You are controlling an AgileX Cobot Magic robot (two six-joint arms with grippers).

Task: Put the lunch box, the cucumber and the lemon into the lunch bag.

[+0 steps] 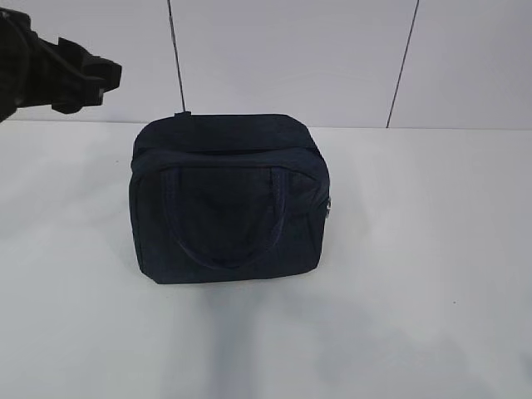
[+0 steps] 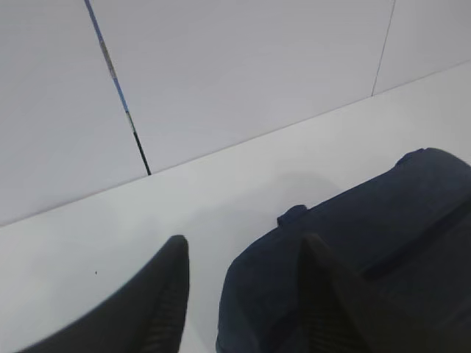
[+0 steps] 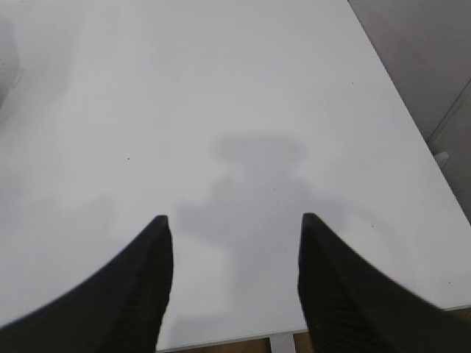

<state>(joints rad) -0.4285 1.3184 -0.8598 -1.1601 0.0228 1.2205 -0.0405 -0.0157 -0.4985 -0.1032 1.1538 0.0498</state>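
Note:
The dark navy lunch bag [image 1: 226,198] stands in the middle of the white table, its top closed, one loop handle hanging down its front and the zipper pull at its right side. The bag also fills the lower right of the left wrist view [image 2: 368,257]. My left gripper [image 2: 243,243] is open and empty, held above the table to the left of the bag; its arm shows at the top left of the exterior view [image 1: 58,71]. My right gripper [image 3: 234,219] is open and empty over bare table. The lunch box, cucumber and lemon are out of view.
The white table [image 1: 432,274] meets a pale panelled wall with dark seams behind the bag. In the right wrist view the table's right edge [image 3: 412,132] and near edge show, with floor beyond.

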